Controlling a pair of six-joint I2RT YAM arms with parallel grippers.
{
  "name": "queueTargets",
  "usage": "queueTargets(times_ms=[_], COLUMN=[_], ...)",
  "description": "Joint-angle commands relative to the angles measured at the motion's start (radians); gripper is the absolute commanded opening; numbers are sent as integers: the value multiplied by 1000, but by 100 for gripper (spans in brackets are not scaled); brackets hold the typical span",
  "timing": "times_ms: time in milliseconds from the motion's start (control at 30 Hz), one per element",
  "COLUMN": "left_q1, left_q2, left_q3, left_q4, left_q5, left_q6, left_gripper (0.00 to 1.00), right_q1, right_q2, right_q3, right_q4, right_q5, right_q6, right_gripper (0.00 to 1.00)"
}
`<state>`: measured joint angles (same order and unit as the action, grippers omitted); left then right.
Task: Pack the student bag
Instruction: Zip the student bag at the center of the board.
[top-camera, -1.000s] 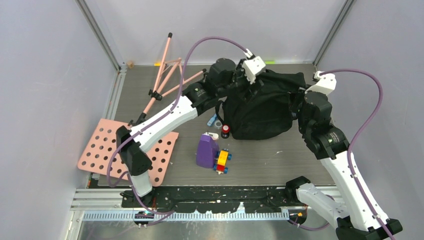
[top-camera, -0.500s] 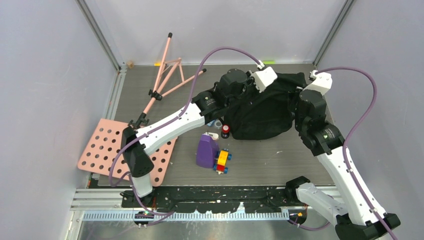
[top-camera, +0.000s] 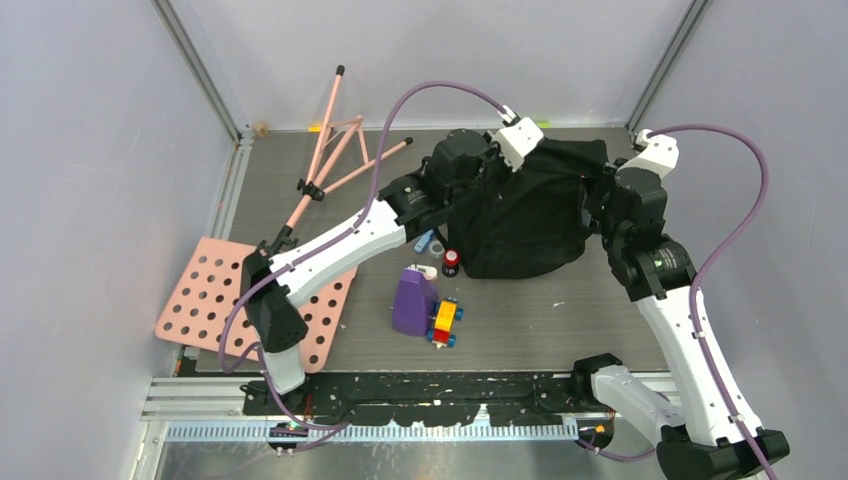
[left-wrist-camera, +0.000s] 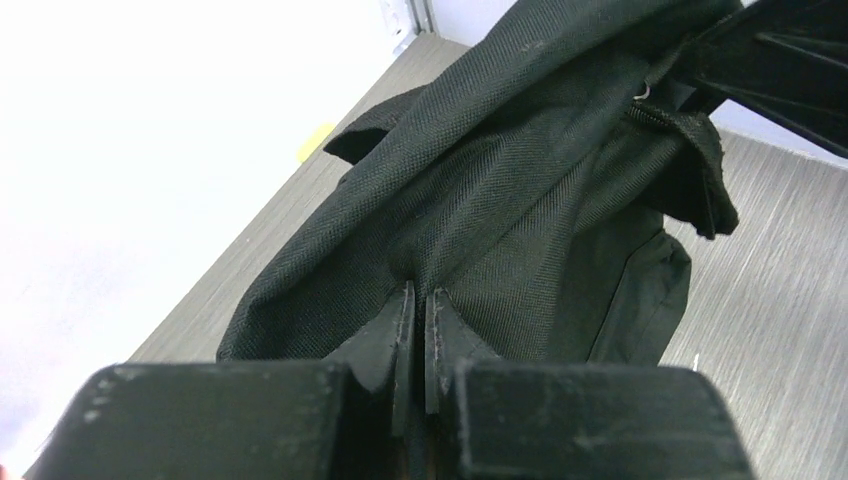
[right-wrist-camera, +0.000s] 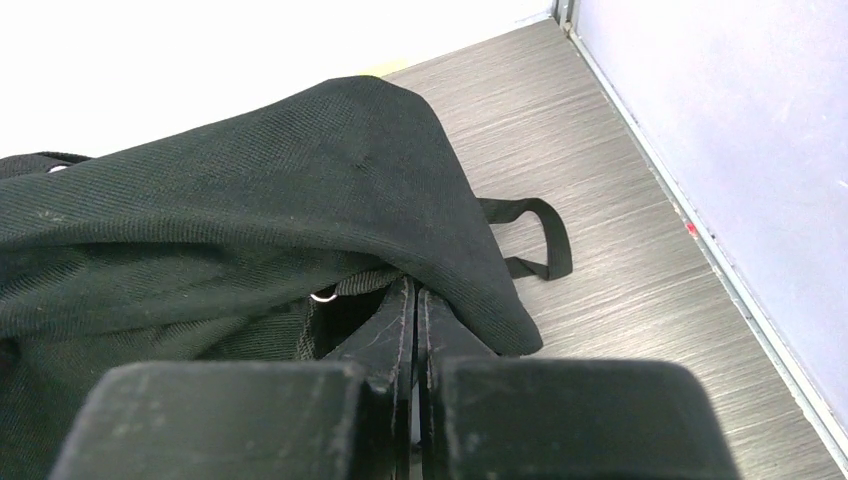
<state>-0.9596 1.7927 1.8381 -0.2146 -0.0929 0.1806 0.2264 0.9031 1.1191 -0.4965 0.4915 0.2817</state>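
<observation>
Since a second ago the left gripper (left-wrist-camera: 418, 296) has clenched: its jaws, open then, now pinch a fold of the student bag (top-camera: 525, 215), with black fabric bunched between the fingertips. The left wrist has swung out over the bag and back toward its far left corner. On the right, the right gripper (right-wrist-camera: 415, 292) remains clamped on the bag's far right edge, its wrist now slightly farther back. The bag sits at the far right of the grey table (top-camera: 560, 325), stretched between the two grippers.

The purple container (top-camera: 412, 303) stands upright where it stood before, just beside the toy blocks (top-camera: 445, 322) and in front of the bag's left side. The bag's inside is hidden. A zipper (left-wrist-camera: 652, 112) shows in the left wrist view.

Any label is too small to read.
</observation>
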Motion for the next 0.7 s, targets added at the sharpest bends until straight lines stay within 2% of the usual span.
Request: queueTargets(times_ms=[0, 267, 467, 667], left_q1=[141, 204, 254, 268], left_q2=[-67, -101, -98, -94], left_q3=[75, 27, 27, -17], left_q4=[49, 75, 78, 118], left_q5=[-205, -206, -238, -72], left_q6=[-34, -89, -100, -87], left_gripper=[0, 0, 0, 0], right_q1=[-108, -134, -134, -134], right_q2=[-9, -9, -55, -90], right_q3=[51, 17, 6, 117], right_q4=[-102, -122, -154, -181], right_q5=[235, 230, 136, -49], right_q6=[-50, -30, 48, 84], right_gripper=[0, 0, 1, 1])
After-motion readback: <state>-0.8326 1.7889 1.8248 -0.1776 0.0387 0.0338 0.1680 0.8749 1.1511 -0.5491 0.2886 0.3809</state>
